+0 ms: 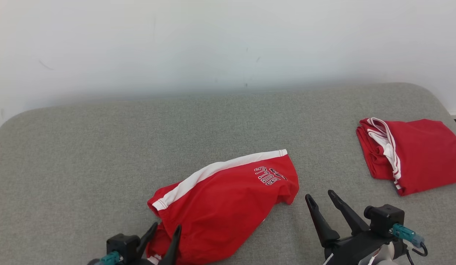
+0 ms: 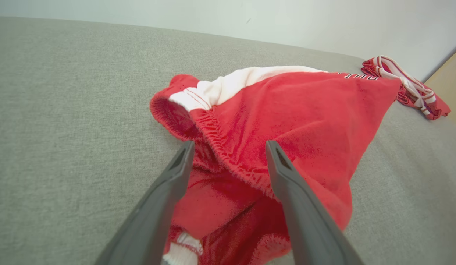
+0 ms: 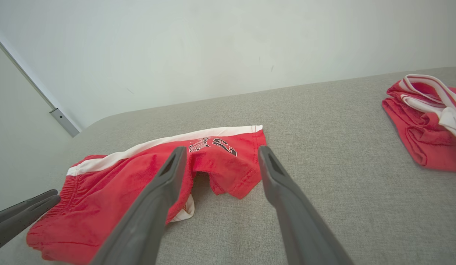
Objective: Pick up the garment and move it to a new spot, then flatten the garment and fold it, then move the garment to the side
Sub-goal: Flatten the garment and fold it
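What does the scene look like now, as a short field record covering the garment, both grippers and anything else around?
garment: red shorts, white side stripe, rumpled, unfolded, lying on grey padded surface
left gripper: open, fingers either side of the elastic waistband
right gripper: open, holding nothing, just right of the shorts' leg hem
other: folded red garment with white trim, far right, apart from the shorts

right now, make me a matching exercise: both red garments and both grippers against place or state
1 red shorts with white side stripe
2 folded red garment with white trim
3 left gripper
4 right gripper

a far right of grey cushion
b open over bare cushion
c crumpled, front centre
d open astride the shorts' waistband

Pairs: 1-c, 2-a, 3-d, 4-b
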Robot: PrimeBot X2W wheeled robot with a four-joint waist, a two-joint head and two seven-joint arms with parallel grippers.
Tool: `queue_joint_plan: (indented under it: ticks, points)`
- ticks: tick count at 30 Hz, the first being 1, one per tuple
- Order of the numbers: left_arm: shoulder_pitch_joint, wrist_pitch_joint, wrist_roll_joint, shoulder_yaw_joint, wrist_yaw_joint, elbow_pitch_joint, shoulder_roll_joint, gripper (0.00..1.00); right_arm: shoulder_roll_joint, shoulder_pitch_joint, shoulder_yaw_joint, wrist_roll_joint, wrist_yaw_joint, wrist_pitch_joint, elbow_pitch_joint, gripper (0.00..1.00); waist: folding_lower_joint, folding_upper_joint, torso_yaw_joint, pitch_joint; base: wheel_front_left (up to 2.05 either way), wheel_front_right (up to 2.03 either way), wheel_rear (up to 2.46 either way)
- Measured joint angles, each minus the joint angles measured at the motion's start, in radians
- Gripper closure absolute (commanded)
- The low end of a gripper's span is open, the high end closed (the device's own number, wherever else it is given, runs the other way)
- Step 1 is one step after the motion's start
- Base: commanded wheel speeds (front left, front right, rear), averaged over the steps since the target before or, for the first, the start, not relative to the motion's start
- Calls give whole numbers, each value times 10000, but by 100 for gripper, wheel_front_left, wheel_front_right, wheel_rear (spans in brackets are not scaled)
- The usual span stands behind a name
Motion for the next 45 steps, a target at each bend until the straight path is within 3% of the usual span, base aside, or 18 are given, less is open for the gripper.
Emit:
queue_joint_plan:
  ticks: [8, 18, 29, 37, 45]
  points:
    - [-32, 102, -2, 336, 412, -1133, 324, 0, -69, -784, -86, 8, -2, 552, 623, 0, 1, 0, 33, -13, 0, 0, 0]
    - [-945, 1544, -347, 387, 541, -1325, 226, 0, 54, -3107, 23, 0, -59, 1992, 2138, 0, 2, 1, 68, 444, 0, 0, 0]
    - [-1959, 3141, -399, 391, 811, -1329, 192, 0, 857, -5532, 493, -38, -84, 3545, 4815, 0, 3, 2, 363, 1454, 0, 0, 0]
    - [-2133, 4153, -219, 205, 1164, -1618, 339, 0, 1440, -6470, 612, -128, -2, 4071, 6291, 0, 3, 1, 662, 2072, 0, 0, 0]
    - [-2148, 4886, -238, 173, 1248, -1896, 360, 0, 1618, -6807, 836, -196, 92, 4353, 7476, 0, 3, 1, 835, 2345, 0, 0, 0]
